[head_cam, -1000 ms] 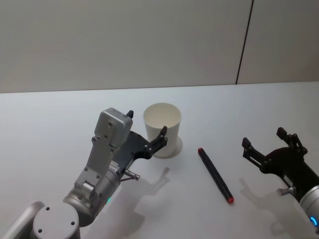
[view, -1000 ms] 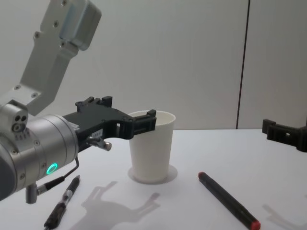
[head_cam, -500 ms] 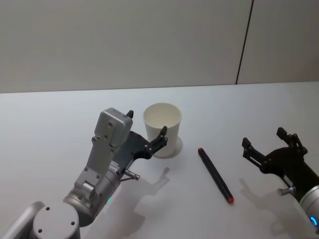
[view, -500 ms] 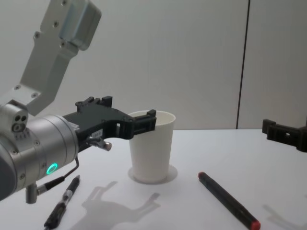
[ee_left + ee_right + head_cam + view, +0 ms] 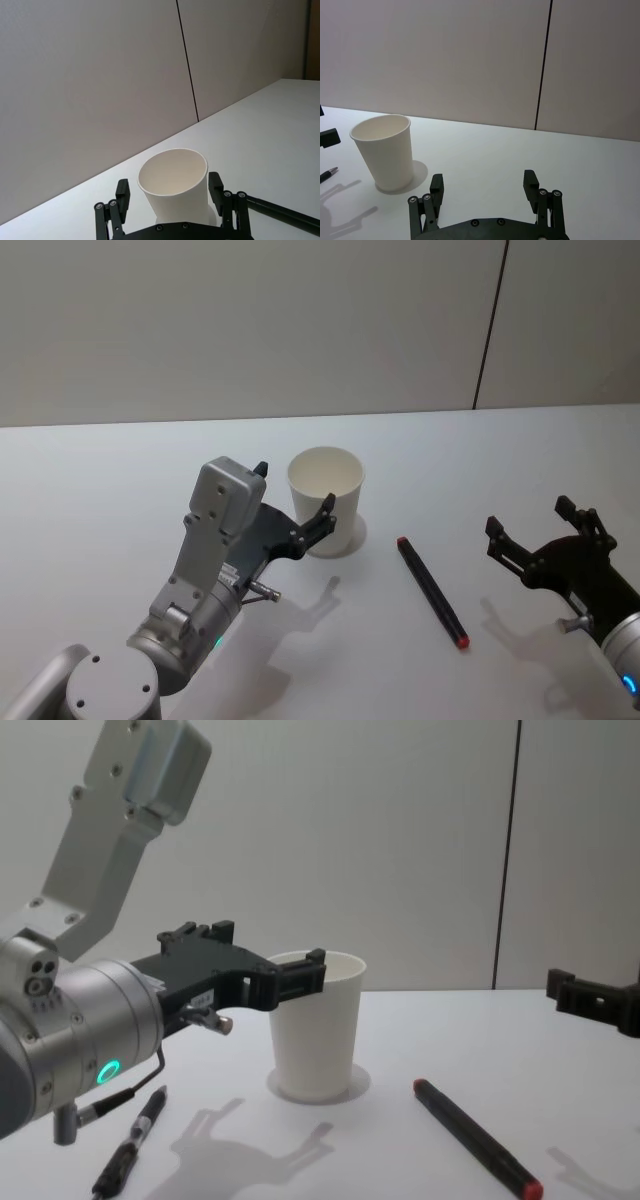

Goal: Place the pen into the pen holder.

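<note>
Grey wall panels with one dark seam stand behind a white surface [image 5: 120, 470]; the pen holder [image 5: 326, 495], a white paper cup, stands upright near the middle of the surface. The left gripper [image 5: 295, 486] hovers level with the cup's upper part, its fingers [image 5: 122, 189] spread wide on either side of the cup and closed on nothing. The pen [image 5: 432, 590], black with red ends, lies flat between the cup and the surface's right edge, nearer the front edge. The right gripper [image 5: 528, 516] hovers near the right edge, fingers [image 5: 437, 182] wide apart and empty. A second pen [image 5: 130, 1145] lies under the left arm, toward the front left corner.
</note>
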Tool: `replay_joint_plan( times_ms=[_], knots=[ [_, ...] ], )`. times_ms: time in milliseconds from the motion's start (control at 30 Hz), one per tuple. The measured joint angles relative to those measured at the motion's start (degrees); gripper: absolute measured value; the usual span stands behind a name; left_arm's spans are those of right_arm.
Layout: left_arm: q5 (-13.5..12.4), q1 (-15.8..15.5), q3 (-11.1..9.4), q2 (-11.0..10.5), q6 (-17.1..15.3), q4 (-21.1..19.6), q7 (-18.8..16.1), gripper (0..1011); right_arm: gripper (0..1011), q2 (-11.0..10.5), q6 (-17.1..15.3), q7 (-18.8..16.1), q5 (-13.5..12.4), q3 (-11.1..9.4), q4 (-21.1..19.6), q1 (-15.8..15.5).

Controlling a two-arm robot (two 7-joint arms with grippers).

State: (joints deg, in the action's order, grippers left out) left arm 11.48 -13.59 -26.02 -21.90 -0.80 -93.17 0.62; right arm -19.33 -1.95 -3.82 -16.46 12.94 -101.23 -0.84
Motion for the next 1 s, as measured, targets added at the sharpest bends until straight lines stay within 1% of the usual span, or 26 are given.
replay_joint_plan(
  times_ms=[867, 1000],
  knots=[
    [0.0, 0.0, 0.0, 0.0, 0.0, 0.0, 0.0, 1004, 1001, 0.0, 0.0, 0.0, 0.0, 0.0, -0.1, 0.0],
    [0.0, 0.0, 0.0, 0.0, 0.0, 0.0, 0.0, 1004, 1001, 0.3, -0.6, 0.7, 0.1, 0.2, -0.7, -0.4]
  ],
)
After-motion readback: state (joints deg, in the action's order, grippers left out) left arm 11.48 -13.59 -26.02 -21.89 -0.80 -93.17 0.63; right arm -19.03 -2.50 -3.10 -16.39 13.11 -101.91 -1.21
